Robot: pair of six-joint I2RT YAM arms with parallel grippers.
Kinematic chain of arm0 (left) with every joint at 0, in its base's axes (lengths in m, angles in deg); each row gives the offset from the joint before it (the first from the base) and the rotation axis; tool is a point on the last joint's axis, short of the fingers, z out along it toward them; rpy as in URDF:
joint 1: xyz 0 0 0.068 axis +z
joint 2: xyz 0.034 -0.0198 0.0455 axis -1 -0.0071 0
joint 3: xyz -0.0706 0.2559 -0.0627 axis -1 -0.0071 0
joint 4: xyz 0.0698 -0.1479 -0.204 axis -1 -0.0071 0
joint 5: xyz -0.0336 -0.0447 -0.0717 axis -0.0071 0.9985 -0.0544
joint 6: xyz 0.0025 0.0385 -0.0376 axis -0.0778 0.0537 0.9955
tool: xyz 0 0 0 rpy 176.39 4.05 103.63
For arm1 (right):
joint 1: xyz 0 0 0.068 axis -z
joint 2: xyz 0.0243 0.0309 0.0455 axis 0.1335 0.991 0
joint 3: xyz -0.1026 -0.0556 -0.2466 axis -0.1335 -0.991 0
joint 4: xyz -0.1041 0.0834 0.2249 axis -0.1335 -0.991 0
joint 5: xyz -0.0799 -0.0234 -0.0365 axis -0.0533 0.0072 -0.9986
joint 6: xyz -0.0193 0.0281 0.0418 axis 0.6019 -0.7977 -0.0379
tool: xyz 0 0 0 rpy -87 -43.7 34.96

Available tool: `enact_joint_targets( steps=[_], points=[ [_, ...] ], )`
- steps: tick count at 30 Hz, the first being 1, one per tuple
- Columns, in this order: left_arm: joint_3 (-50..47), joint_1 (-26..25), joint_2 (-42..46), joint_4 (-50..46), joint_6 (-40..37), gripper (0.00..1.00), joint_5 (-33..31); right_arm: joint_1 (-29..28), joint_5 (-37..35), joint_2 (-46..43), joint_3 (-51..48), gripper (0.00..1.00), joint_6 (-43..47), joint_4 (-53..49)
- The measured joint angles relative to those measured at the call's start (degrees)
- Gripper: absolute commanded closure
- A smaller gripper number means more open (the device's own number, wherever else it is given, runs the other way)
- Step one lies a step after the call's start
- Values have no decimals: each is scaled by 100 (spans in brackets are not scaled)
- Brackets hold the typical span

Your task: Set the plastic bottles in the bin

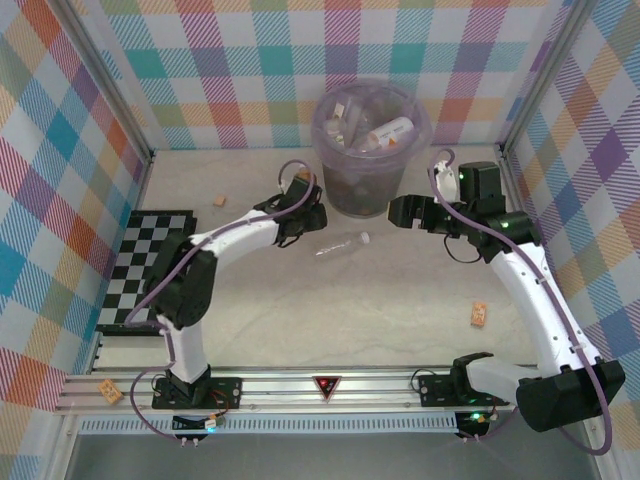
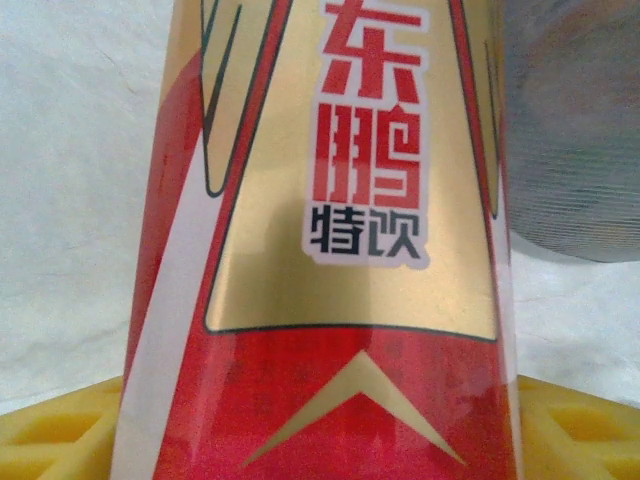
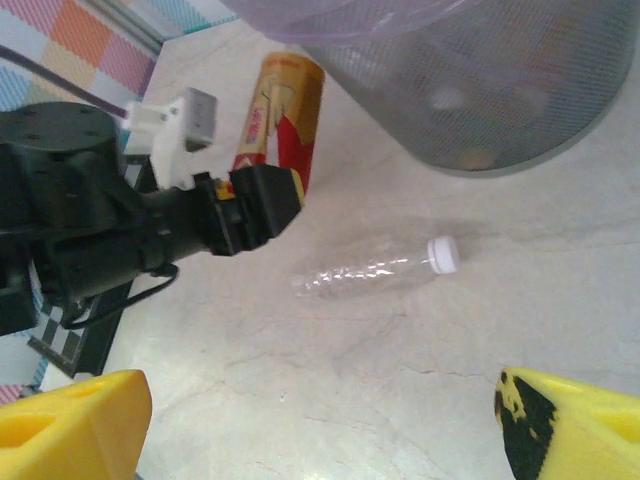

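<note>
Left of centre in the top view, the left claw (image 1: 298, 196) is closing around an upright red-and-gold bottle (image 2: 330, 250), just beside the bin (image 1: 365, 195). At centre, a clear white-capped bottle (image 1: 340, 244) lies on the bench (image 1: 400, 320). The bin, at upper centre, holds several bottles (image 1: 385, 132). Right of it, the right claw (image 1: 395, 212) gapes wide, empty.

The red-and-gold bottle (image 2: 330, 330) carries Chinese lettering on its label. Two large red characters are stacked, 东 above 鹏, and the upper one is cut by the frame edge. Below them, side by side in smaller dark characters, stands 特饮. All are outlined in white on a gold field. From the right wrist, the same label's print is too small to read. A red triangle sign (image 1: 326, 386), point downward, sits on the rail (image 1: 250, 385) at the near edge of the surface (image 1: 400, 310); any writing on it is too small to tell.
</note>
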Motion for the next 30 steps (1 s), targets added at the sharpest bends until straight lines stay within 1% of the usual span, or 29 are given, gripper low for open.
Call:
enact_joint_targets(
  steps=[4,10,13,17,20,24,30],
  points=[
    [-627,2,988,214,-181,31,142,0,450,2,-149,11,-229,278],
    [-1755,2,2441,662,-442,36,802,-37,1202,160,-181,10,-706,892],
    [-2275,2,3112,946,-498,39,1163,-190,1412,385,-181,8,-909,1187],
    [-2865,-85,3856,1346,-514,41,1578,-564,1478,719,-168,6,-1080,1416],
    [-3086,-275,4089,1537,-553,41,1727,-820,1460,940,-85,4,-1161,1475],
    [-3167,-658,4072,1661,-605,41,1915,-1099,1462,1189,96,3,-1200,1637],
    [-3167,-966,3936,1851,-680,41,2022,-1248,1296,1609,378,3,-1193,1733]
  ],
)
